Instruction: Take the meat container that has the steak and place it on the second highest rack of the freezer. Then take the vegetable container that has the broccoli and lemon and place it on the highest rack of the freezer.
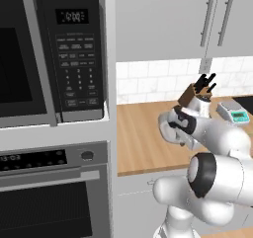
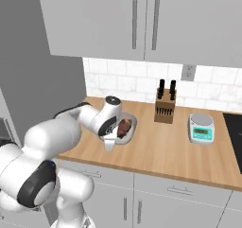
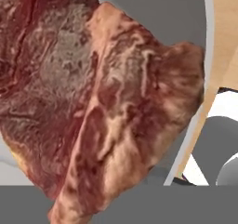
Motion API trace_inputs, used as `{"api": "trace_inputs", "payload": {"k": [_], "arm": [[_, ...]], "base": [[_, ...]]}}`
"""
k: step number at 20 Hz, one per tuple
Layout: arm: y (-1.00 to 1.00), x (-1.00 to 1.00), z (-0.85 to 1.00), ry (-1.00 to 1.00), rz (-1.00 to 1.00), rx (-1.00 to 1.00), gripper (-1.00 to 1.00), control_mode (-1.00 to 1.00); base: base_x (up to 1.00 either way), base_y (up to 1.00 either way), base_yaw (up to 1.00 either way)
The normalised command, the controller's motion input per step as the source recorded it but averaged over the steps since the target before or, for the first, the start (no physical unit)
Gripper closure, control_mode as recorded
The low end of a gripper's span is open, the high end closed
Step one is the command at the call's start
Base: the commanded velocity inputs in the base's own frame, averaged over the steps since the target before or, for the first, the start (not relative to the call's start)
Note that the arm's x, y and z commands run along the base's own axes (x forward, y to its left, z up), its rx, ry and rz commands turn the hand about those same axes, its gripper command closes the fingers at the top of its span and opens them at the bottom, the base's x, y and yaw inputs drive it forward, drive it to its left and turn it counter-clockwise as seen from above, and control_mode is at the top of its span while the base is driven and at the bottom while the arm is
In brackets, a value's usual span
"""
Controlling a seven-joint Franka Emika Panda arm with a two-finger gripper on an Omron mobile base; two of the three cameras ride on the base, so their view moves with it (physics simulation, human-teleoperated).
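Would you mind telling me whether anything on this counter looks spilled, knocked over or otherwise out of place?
Nothing stands out. The steak lies inside its grey container on the wooden counter, the knife block stands upright by the wall, and the kitchen scale sits flat beside it. No spills show.

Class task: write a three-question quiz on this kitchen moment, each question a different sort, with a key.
1. True or false: the steak lies in a container on the counter.
2. The knife block stands between the container and what? A) scale B) kettle C) toaster
3. Fill in: the gripper is down at the ____ edge of the container.

Key: 1 true; 2 A; 3 near.
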Motion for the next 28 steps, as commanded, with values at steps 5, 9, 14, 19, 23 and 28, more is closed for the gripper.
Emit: {"api": "trace_inputs", "payload": {"k": [5,9,14,19,23,28], "arm": [[0.0,-0.63,1.0,0.01,0.0,0.0,1.0,-1.0],[0.0,-0.45,1.0,0.08,0.0,0.0,1.0,-1.0],[0.0,-0.39,1.0,0.0,0.0,0.03,1.0,-1.0],[0.08,-0.43,0.71,-0.07,0.0,0.0,1.0,-1.0],[0.0,0.0,0.0,0.0,0.0,0.0,1.0,1.0],[0.0,0.0,0.0,0.0,0.0,0.0,1.0,1.0]], "base": [[0.0,0.0,0.0],[0.0,0.0,0.0],[0.0,0.0,0.0],[0.0,0.0,0.0],[-0.91,-0.05,0.0],[-1.0,-0.02,0.01]]}}
